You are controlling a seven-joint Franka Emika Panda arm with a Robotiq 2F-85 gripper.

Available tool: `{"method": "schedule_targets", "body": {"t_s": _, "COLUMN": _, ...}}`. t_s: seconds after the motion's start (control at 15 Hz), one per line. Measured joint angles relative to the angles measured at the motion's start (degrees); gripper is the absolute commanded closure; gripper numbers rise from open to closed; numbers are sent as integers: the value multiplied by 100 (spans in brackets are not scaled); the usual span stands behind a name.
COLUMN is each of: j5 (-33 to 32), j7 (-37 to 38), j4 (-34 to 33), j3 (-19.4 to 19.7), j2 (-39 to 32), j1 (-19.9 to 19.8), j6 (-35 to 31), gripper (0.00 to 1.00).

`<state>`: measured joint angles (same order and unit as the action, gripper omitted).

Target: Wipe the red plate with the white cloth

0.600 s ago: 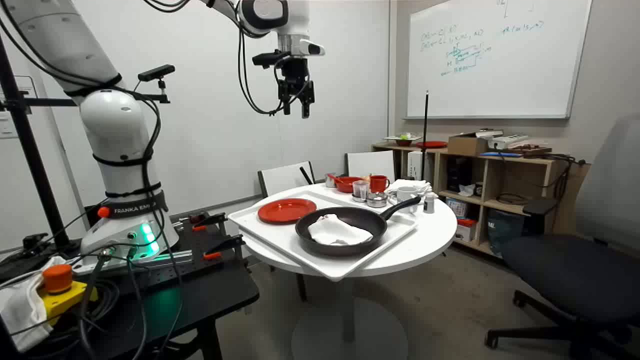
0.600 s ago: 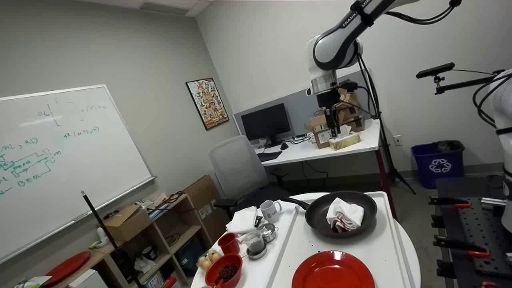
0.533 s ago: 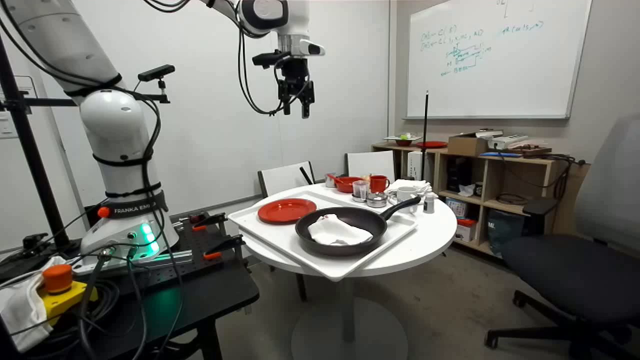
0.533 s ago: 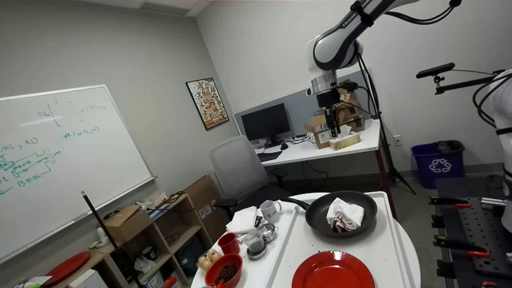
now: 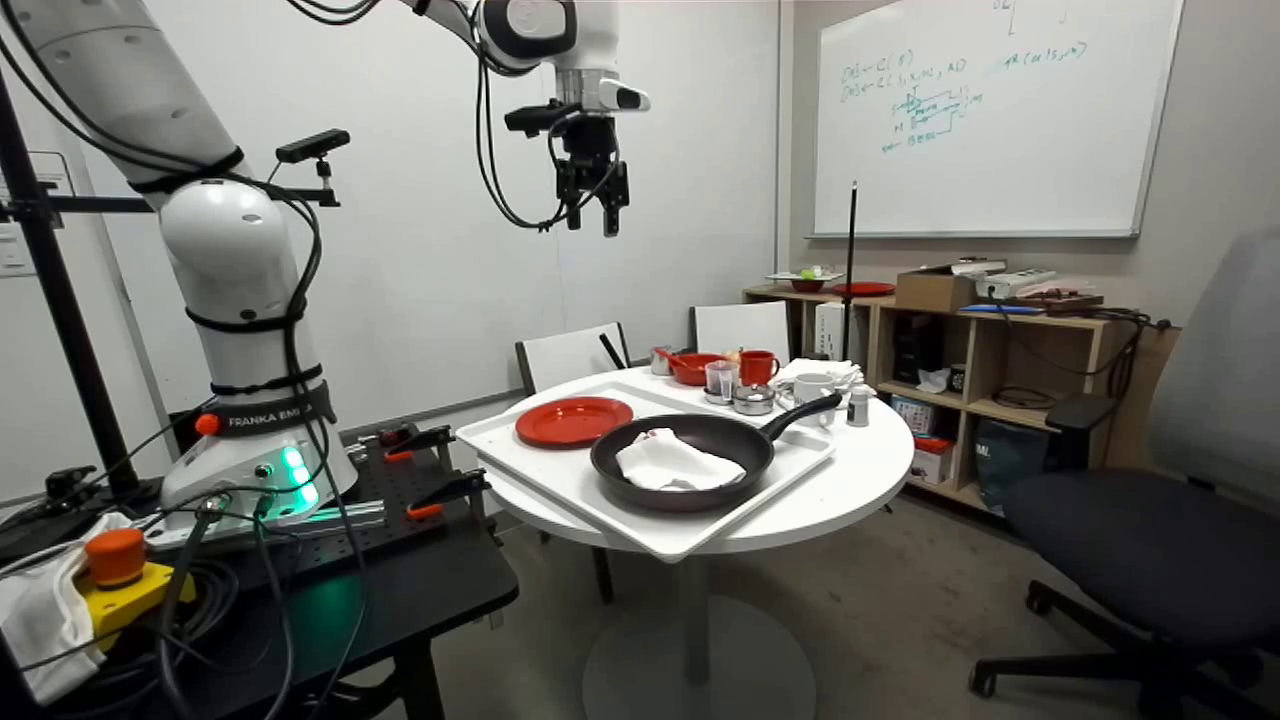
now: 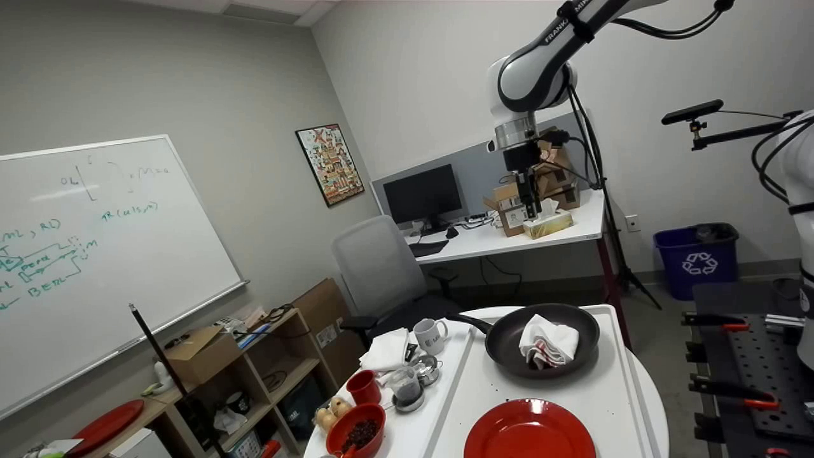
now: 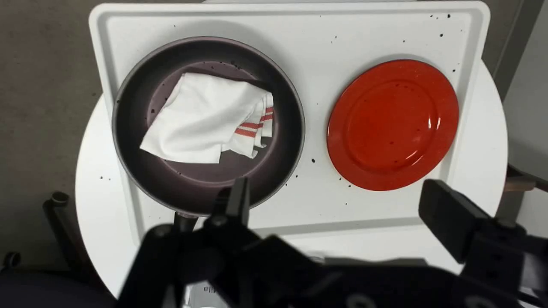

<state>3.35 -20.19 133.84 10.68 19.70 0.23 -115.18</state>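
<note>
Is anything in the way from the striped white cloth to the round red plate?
Yes: the raised wall of the round dark pan. The red-striped white cloth lies inside it, the round red plate outside.

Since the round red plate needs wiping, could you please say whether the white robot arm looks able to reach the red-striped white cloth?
Probably yes: its black fingers stand open and nothing covers the cloth, though the raised wall of the round dark pan may hinder low approaches.

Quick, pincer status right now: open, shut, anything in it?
Pincer: open, holding nothing; the cloth lies in the pan.
</note>
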Motion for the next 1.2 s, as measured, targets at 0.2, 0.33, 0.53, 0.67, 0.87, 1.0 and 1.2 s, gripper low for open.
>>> {"method": "schedule_targets", "body": {"t_s": 0.2, "j5": 0, "j7": 8, "j4": -2, "j3": -18, "j2": -4, "j1": -28, "j6": -2, "gripper": 0}}
{"method": "schedule_targets", "body": {"t_s": 0.33, "j5": 8, "j7": 50, "j4": -41, "j3": -12, "j2": -58, "j1": -94, "j6": -73, "gripper": 0}}
{"method": "schedule_targets", "body": {"t_s": 0.53, "j5": 109, "j7": 125, "j4": -223, "j3": 76, "j2": -339, "j1": -277, "j6": -309, "gripper": 0}}
{"method": "schedule_targets", "body": {"t_s": 0.67, "j5": 250, "j7": 138, "j4": -407, "j3": 176, "j2": -639, "j1": -424, "j6": -518, "gripper": 0}}
{"method": "schedule_targets", "body": {"t_s": 0.87, "j5": 664, "j7": 139, "j4": -731, "j3": 334, "j2": -1187, "j1": -635, "j6": -823, "gripper": 0}}
{"method": "schedule_targets", "body": {"t_s": 1.0, "j5": 1068, "j7": 139, "j4": -972, "j3": 397, "j2": -1603, "j1": -765, "j6": -992, "gripper": 0}}
{"method": "schedule_targets", "body": {"t_s": 1.2, "j5": 1535, "j7": 192, "j4": -1320, "j3": 397, "j2": -2245, "j1": -940, "j6": -1309, "gripper": 0}}
